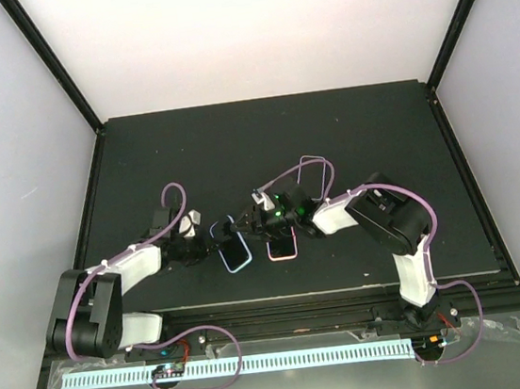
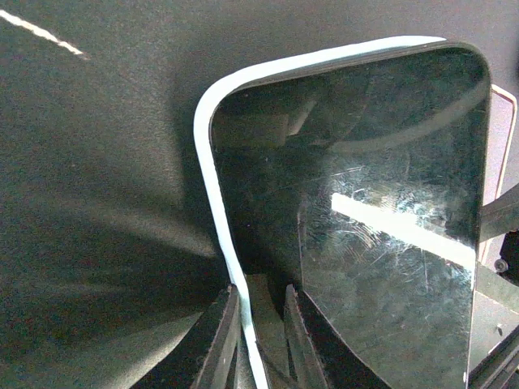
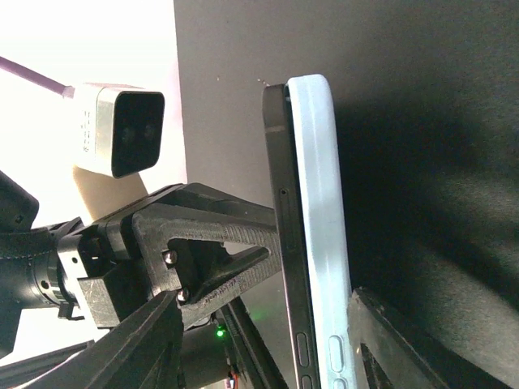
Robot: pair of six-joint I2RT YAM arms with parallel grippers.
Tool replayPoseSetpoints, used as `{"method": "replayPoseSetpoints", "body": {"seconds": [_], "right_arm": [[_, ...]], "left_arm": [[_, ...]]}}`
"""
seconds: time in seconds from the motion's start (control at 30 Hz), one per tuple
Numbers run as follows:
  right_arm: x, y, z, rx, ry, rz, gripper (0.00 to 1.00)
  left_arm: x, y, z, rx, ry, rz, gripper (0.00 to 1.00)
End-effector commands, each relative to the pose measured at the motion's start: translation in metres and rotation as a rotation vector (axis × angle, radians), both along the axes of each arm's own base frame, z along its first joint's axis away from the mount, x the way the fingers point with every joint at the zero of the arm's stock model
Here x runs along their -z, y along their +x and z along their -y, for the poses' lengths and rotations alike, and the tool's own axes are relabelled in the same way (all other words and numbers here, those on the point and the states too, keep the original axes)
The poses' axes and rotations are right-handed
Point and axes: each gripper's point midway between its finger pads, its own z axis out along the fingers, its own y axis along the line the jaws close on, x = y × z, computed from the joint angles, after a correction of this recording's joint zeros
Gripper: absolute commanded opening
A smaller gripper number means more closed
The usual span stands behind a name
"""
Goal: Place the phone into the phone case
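The phone (image 1: 236, 251) lies dark screen up, partly inside the pale blue phone case (image 2: 209, 162), near the table's front centre. My left gripper (image 2: 259, 316) is partly open astride the case's long rim, one finger outside it and one inside by the phone (image 2: 389, 203). Seen edge-on in the right wrist view, the phone (image 3: 280, 203) rests against the case (image 3: 316, 203), its side standing proud of the rim. My right gripper (image 3: 266, 298) is open and straddles both: one finger touches the case's back, the other stands clear of the screen side.
A second flat item with a pink rim (image 1: 283, 247) lies just right of the phone, under my right arm. The left arm's finger and white wrist camera (image 3: 122, 130) sit close beside the right gripper. Purple cables loop over both arms.
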Motion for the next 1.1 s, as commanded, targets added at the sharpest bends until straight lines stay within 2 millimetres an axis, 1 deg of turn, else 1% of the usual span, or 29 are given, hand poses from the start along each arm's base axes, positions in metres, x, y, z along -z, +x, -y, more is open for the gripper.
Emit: {"method": "replayPoseSetpoints", "body": {"seconds": [0.0, 0.13, 0.47, 0.53, 0.63, 0.73, 0.83, 0.93, 1.0, 1.07], "right_arm": [[-0.021, -0.019, -0.02, -0.122, 0.065, 0.03, 0.56], [-0.021, -0.02, -0.021, -0.147, 0.062, 0.033, 0.53], [-0.011, -0.021, -0.022, -0.189, 0.003, 0.039, 0.52], [-0.009, -0.02, -0.022, -0.2, -0.023, 0.047, 0.48], [-0.012, -0.02, -0.023, -0.204, -0.021, 0.056, 0.36], [-0.014, -0.019, -0.024, -0.205, -0.01, 0.057, 0.3], [-0.011, -0.018, -0.023, -0.202, -0.02, 0.058, 0.32], [-0.005, -0.019, -0.022, -0.207, -0.037, 0.052, 0.38], [-0.003, -0.019, -0.022, -0.21, -0.044, 0.052, 0.4], [0.0, -0.02, -0.022, -0.215, -0.049, 0.049, 0.38]], "left_arm": [[0.003, -0.009, -0.002, 0.016, 0.019, -0.006, 0.17], [0.001, -0.01, -0.002, 0.019, 0.017, -0.005, 0.18], [0.004, -0.012, -0.005, 0.014, 0.033, -0.015, 0.18], [0.004, -0.012, -0.005, 0.014, 0.036, -0.016, 0.18], [0.004, -0.012, -0.005, 0.013, 0.037, -0.017, 0.18], [0.003, -0.012, -0.005, 0.012, 0.035, -0.013, 0.19], [0.003, -0.013, -0.004, 0.019, 0.03, -0.015, 0.2], [0.004, -0.013, -0.004, 0.021, 0.026, -0.019, 0.2], [0.003, -0.012, -0.003, 0.022, 0.021, -0.02, 0.21], [0.002, -0.012, -0.002, 0.019, 0.016, -0.019, 0.22]]}}
